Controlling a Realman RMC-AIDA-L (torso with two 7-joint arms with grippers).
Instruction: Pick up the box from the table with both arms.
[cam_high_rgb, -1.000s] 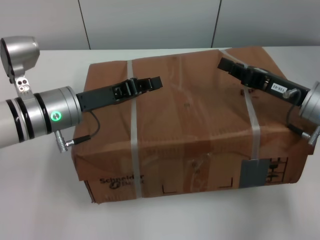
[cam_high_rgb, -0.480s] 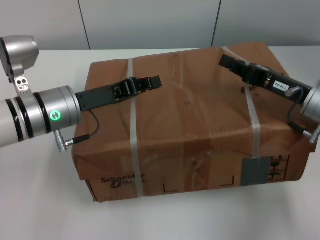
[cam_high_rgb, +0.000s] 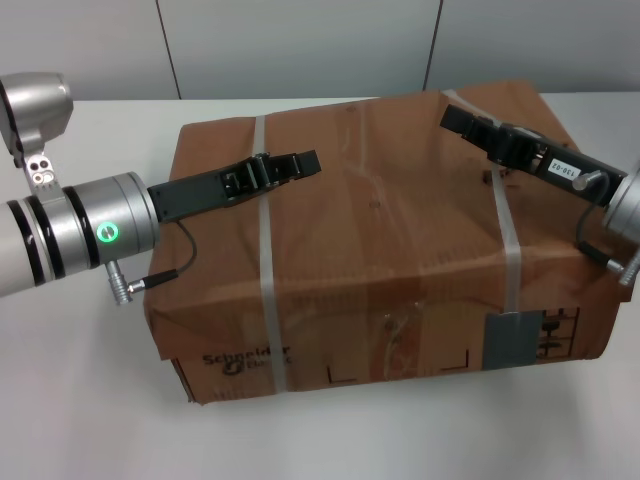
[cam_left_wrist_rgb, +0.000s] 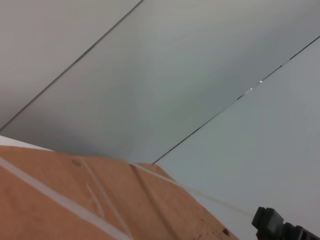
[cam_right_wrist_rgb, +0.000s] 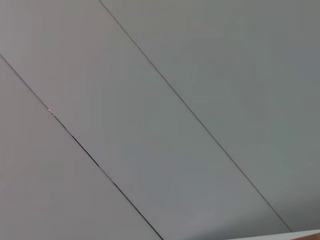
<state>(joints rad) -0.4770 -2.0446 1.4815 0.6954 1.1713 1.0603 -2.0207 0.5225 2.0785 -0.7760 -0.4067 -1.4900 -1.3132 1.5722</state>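
The large brown cardboard box (cam_high_rgb: 380, 250) sits on the white table (cam_high_rgb: 80, 400), with two pale straps, a grey label (cam_high_rgb: 510, 340) and black Schneider print on its near side. My left gripper (cam_high_rgb: 308, 160) reaches in from the left and lies flat over the box top by the left strap, its fingers together. My right gripper (cam_high_rgb: 452, 115) reaches in from the right over the top near the right strap, also closed. Neither holds anything. The left wrist view shows the box top (cam_left_wrist_rgb: 75, 200) and the far right gripper (cam_left_wrist_rgb: 280, 227). The right wrist view shows only wall.
A grey panelled wall (cam_high_rgb: 300, 45) stands behind the table. White tabletop shows to the left of the box and in front of it (cam_high_rgb: 400, 440). The silver left forearm with its green light (cam_high_rgb: 108, 232) hangs beside the box's left edge.
The box's right far corner and my right gripper have shifted slightly up and back in the head view. The left arm has drawn slightly to the left.
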